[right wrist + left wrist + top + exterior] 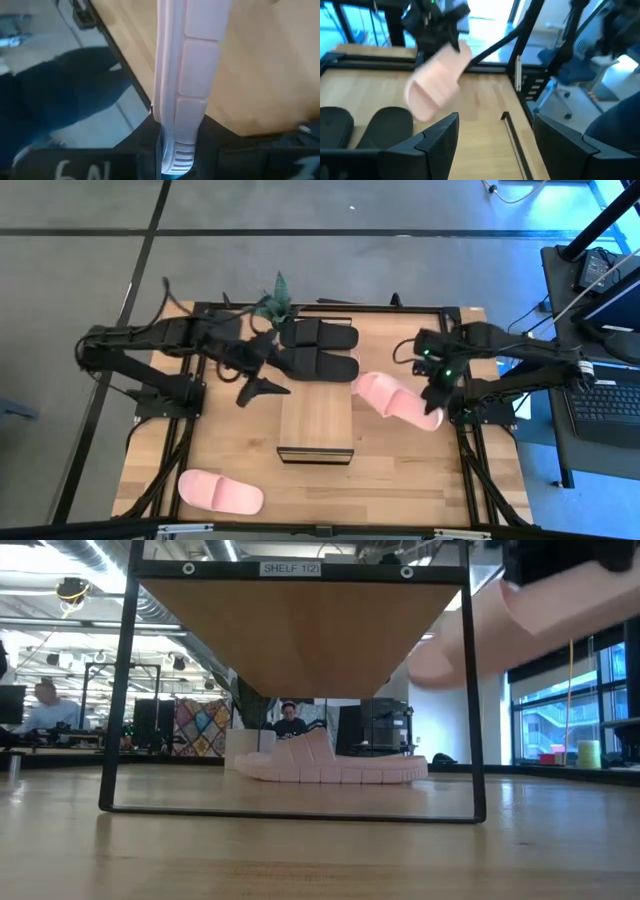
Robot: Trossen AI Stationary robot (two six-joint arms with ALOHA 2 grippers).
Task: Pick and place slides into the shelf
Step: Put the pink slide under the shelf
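Table — shelf (316, 420), right gripper (437, 394) gripping pink slide (395, 400).

— Underfoot? Grey floor (330, 205) crossed by dark seams, around a light wood counter (400, 470).

— And beyond? Open workshop: exposed ducts (75, 585) overhead, bright windows (560, 705) at right, a patterned quilt (200, 727), dark monitors (370, 725), seated people (290, 720) at desks. Beside the counter, a laptop (605, 405).
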